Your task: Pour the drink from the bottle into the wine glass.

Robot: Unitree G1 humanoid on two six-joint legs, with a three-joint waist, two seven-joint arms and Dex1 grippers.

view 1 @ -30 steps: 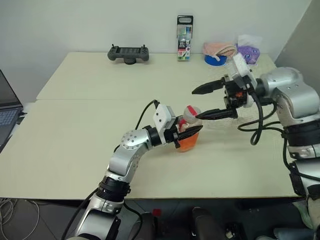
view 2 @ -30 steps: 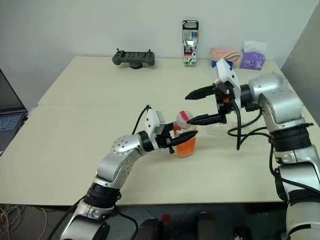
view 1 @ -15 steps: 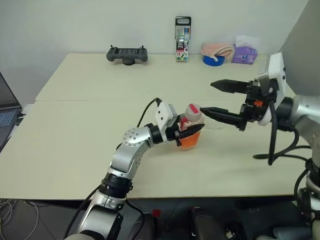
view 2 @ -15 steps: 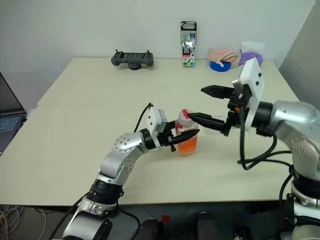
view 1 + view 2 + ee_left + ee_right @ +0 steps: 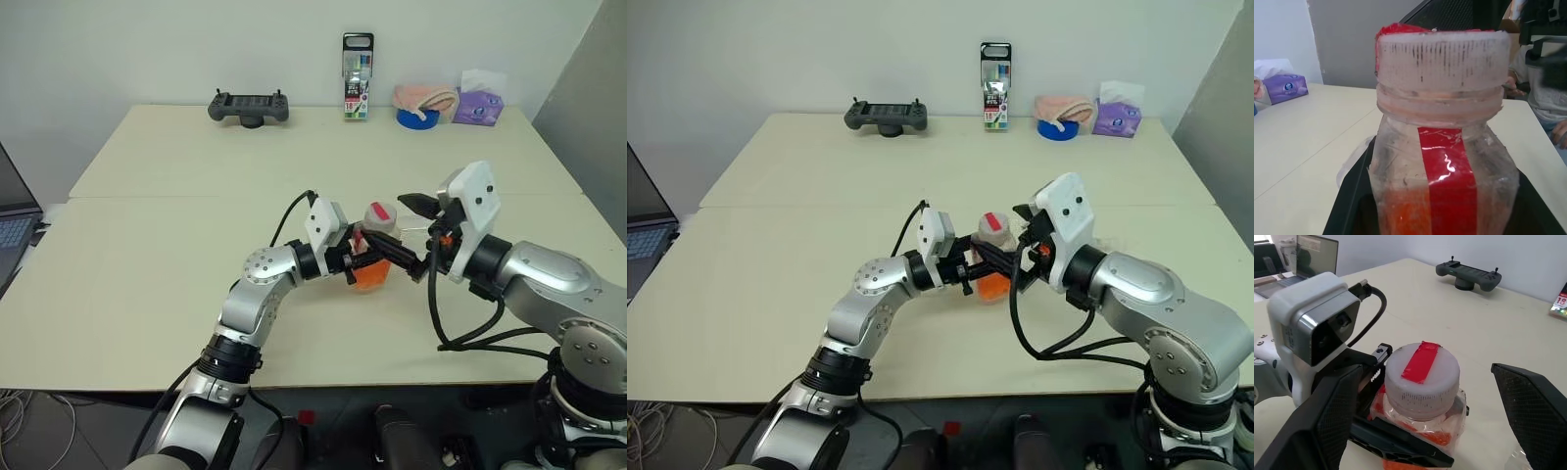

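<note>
At the far left edge, a dark laptop point(image 5: 12, 220) sits beside the pale cream tabletop point(image 5: 147, 284). Along the back of the table, from left to right, lie a dark grey handheld controller point(image 5: 249, 105), a tall black-topped clear container with colourful contents point(image 5: 358, 76), a folded pink cloth point(image 5: 428, 96) behind a blue roll of tape point(image 5: 419, 117), and a purple tissue pack point(image 5: 479, 106), all well apart from the action.

Mid-table, the left gripper point(image 5: 364, 260) points to the right with its jaws clenched on the small squarish clear plastic bottle with a red-and-white label strip point(image 5: 373, 257), which stands upright on the table. Bright orange granules fill the bottle's lower part. The bottle's red-and-white screw cap point(image 5: 1421, 377) is still on.

From the right, the right gripper point(image 5: 1435, 426) comes in with its jaws released and spread wide to either side of the cap; its black fingers point(image 5: 1327, 418) bracket the bottle top without touching it. The left wrist's white camera housing point(image 5: 1312, 335) and its cable sit just beside one finger, crowding that side of the cap.

Behind the right gripper, the small transparent stemmed wine glass point(image 5: 423, 232) is mostly hidden by the arm; its exact stance cannot be told. In the left wrist view a person's hand point(image 5: 1561, 131) shows beyond the table's far edge.
</note>
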